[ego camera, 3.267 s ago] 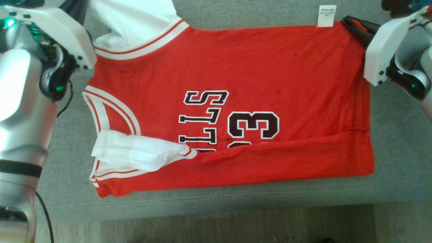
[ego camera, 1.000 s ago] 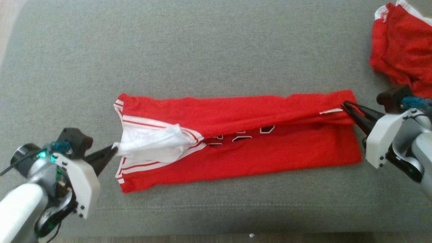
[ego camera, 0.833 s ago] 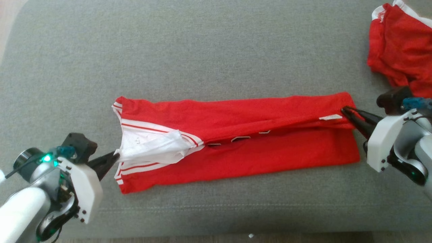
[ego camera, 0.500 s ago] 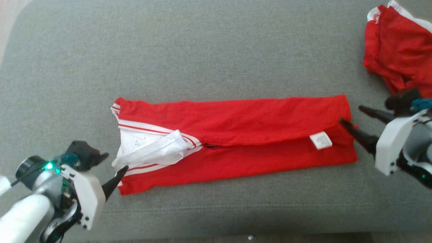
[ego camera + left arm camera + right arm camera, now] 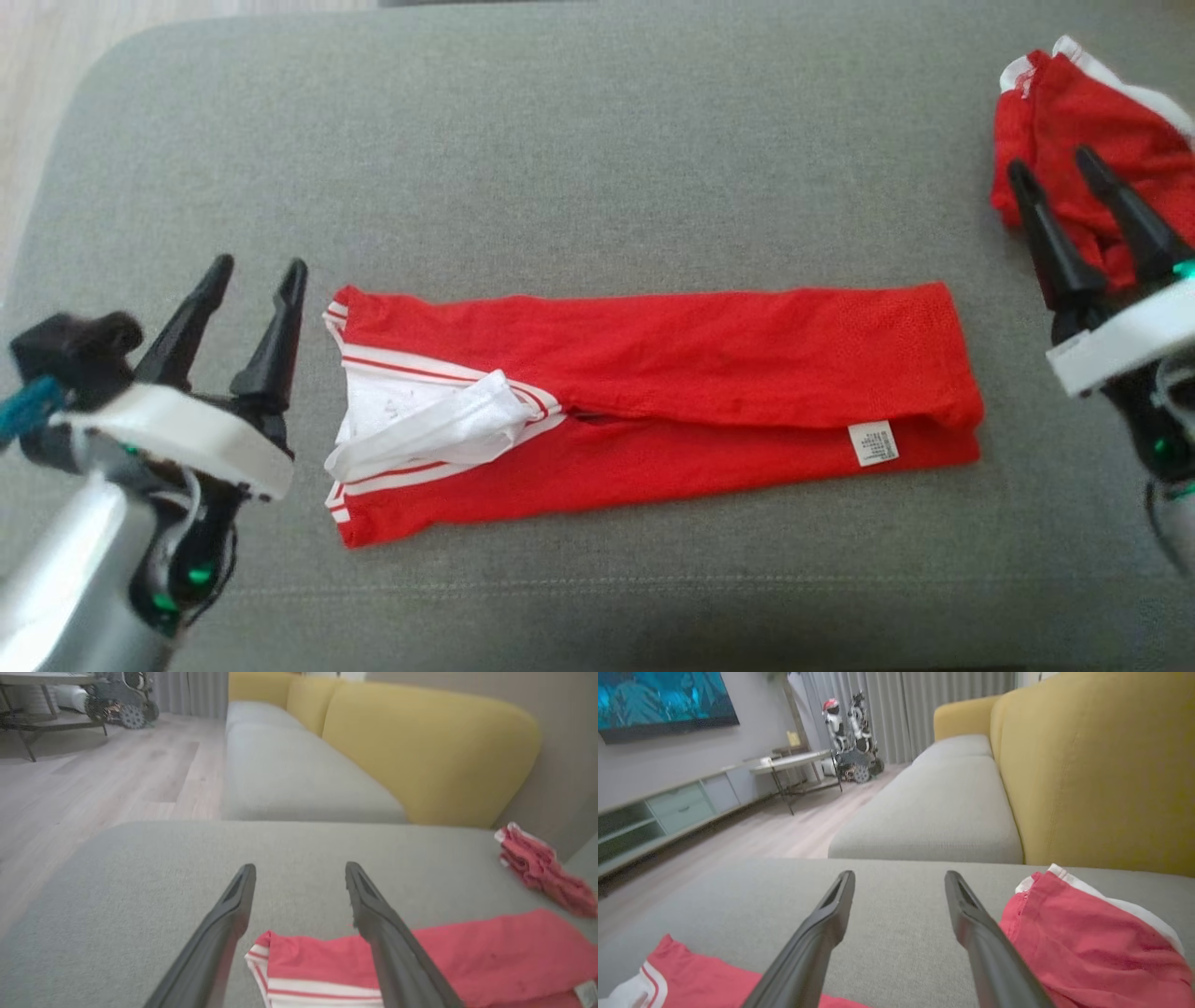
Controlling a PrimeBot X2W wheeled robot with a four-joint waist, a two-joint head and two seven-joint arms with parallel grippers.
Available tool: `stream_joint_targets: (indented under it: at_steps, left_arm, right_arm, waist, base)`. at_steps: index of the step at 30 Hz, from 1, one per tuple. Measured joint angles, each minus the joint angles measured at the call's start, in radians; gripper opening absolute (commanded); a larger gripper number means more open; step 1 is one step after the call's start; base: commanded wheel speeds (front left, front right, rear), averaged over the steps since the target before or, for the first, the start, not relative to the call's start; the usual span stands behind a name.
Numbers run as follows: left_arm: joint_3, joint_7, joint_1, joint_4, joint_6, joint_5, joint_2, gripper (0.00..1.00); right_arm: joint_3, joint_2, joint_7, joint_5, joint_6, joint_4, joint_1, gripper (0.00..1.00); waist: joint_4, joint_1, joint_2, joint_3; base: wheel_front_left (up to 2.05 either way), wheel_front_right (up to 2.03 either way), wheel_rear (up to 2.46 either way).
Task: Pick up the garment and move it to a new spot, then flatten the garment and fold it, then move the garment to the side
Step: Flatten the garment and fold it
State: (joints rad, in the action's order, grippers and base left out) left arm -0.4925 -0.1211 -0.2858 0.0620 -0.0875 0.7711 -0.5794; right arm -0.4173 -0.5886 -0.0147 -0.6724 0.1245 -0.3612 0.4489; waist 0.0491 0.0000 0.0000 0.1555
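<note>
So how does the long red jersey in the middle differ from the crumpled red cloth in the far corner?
The long red jersey lies folded into a flat, narrow strip; the crumpled red cloth is a bunched heap. The jersey sits midway on the grey cushion; the cloth sits at its far right corner. Both are red with white trim.

Soft even light, slight blur, wrist views dim w/ wide-angle warp.
</note>
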Motion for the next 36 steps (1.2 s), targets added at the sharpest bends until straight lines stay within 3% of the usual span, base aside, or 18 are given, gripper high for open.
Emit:
stream_joint_targets:
  at_steps: [4,8,11,17,21,25,31,36]
  left_arm:
    - [0.061,-0.111,0.047,-0.002,-0.045,0.008,0.084,1.00]
    - [0.125,-0.127,0.105,-0.011,-0.043,-0.004,0.192,1.00]
    - [0.215,-0.128,0.136,-0.038,-0.012,-0.085,0.276,1.00]
    - [0.323,-0.128,0.220,-0.038,0.089,-0.273,0.431,1.00]
    - [0.374,-0.128,0.263,-0.012,0.145,-0.419,0.472,1.00]
    - [0.434,-0.128,0.271,0.009,0.186,-0.460,0.515,1.00]
    - [0.462,-0.128,0.269,0.014,0.203,-0.481,0.526,1.00]
    - [0.464,-0.128,0.253,0.025,0.211,-0.498,0.532,1.00]
  right_arm:
    - [0.121,0.110,0.076,0.091,0.000,0.038,-0.084,1.00]
    - [0.209,0.222,0.125,0.191,0.000,0.086,-0.163,1.00]
    - [0.257,0.282,0.150,0.260,0.000,0.114,-0.213,1.00]
    - [0.313,0.370,0.177,0.381,0.000,0.127,-0.293,1.00]
    - [0.319,0.416,0.180,0.450,0.000,0.126,-0.323,1.00]
    - [0.332,0.440,0.180,0.479,0.000,0.124,-0.326,1.00]
    - [0.352,0.453,0.170,0.483,0.000,0.119,-0.326,1.00]
    - [0.407,0.486,0.104,0.467,0.000,0.036,-0.324,1.00]
  waist:
    - [0.000,0.0000,0.0000,-0.016]
    - [-0.001,0.0000,0.0000,-0.022]
    - [0.000,0.0000,0.0000,-0.025]
    - [-0.004,0.0000,0.0000,-0.035]
    - [-0.010,0.0000,0.0000,-0.038]
    - [-0.007,0.0000,0.0000,-0.037]
    - [-0.001,0.0000,0.0000,-0.028]
    - [0.007,0.0000,0.0000,-0.008]
  base:
    - [0.00,0.00,0.00]
    - [0.00,0.00,0.00]
    - [0.00,0.00,0.00]
    - [0.00,0.00,0.00]
    - [0.00,0.00,0.00]
    - [0.00,0.00,0.00]
    - [0.00,0.00,0.00]
    - [0.00,0.00,0.00]
